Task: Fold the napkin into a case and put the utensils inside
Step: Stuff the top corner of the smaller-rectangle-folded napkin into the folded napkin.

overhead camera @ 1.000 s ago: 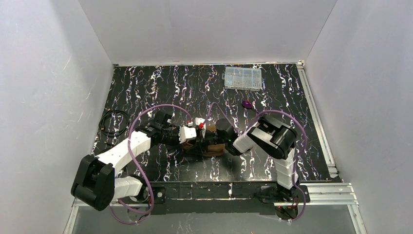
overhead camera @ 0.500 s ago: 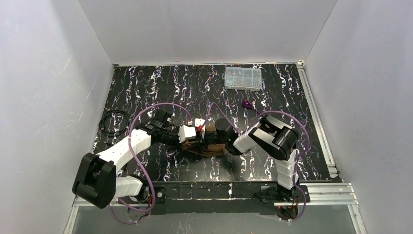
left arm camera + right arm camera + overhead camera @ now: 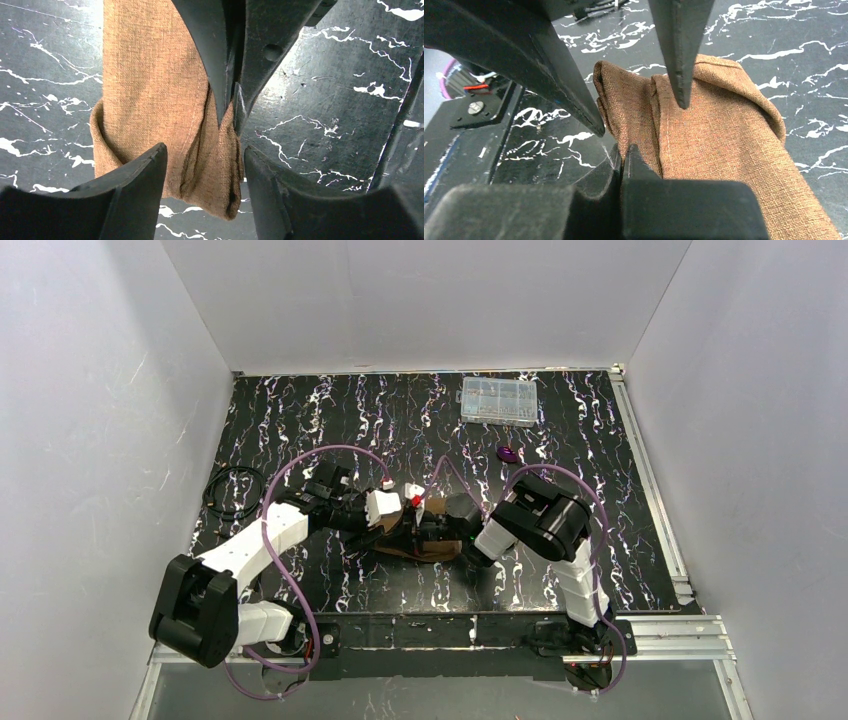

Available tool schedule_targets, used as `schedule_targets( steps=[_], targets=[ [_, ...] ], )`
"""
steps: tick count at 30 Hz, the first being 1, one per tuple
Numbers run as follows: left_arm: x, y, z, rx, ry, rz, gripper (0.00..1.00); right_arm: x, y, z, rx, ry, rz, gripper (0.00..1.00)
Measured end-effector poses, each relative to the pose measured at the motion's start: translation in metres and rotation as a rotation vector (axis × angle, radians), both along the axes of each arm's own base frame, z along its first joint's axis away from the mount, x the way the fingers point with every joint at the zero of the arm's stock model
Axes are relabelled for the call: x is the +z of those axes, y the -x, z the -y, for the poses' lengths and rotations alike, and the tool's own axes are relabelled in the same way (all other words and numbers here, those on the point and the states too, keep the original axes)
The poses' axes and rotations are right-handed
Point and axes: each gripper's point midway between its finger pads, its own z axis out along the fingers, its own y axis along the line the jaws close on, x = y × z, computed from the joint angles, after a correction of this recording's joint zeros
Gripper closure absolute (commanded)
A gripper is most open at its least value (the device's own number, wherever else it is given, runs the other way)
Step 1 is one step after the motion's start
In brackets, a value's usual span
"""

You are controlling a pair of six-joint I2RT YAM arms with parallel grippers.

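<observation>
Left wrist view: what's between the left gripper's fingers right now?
The folded napkin lies between the open fingers of the left gripper. Just beyond, the right gripper is shut on its edge. The left wrist view shows this.

Bright even light, soft shadows; wrist cams' near foreground slightly blurry.

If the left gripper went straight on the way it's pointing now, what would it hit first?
The left gripper would likely meet the napkin lying between its open jaws, then the right gripper pinching that cloth just beyond; depth is unclear.
</observation>
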Motion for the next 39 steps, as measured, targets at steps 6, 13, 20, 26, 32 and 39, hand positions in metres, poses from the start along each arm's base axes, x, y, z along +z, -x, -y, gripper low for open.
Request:
schedule_targets(
  steps=[6,13,20,26,32,39],
  targets=[
    [0.004,-0.006,0.003,-0.018,0.012,0.044,0.40,0.011,0.004,0.001,0.029,-0.038,-0.063,0.99],
    [0.001,-0.005,0.001,-0.073,0.000,0.082,0.54,0.011,0.008,0.004,0.052,-0.029,-0.107,0.99],
    [-0.005,0.004,-0.003,-0.105,-0.009,0.095,0.90,0.003,0.009,0.005,0.060,0.006,-0.126,0.72],
    [-0.005,0.006,-0.002,-0.105,0.001,0.080,0.93,-0.001,0.009,0.005,0.060,0.023,-0.135,0.58],
    [-0.007,0.007,-0.002,-0.099,-0.001,0.067,0.93,0.009,0.007,0.000,0.035,0.003,-0.103,0.77],
    [-0.008,0.008,-0.002,-0.090,-0.003,0.060,0.57,0.009,0.005,-0.005,-0.012,0.012,-0.090,0.99]
  ],
)
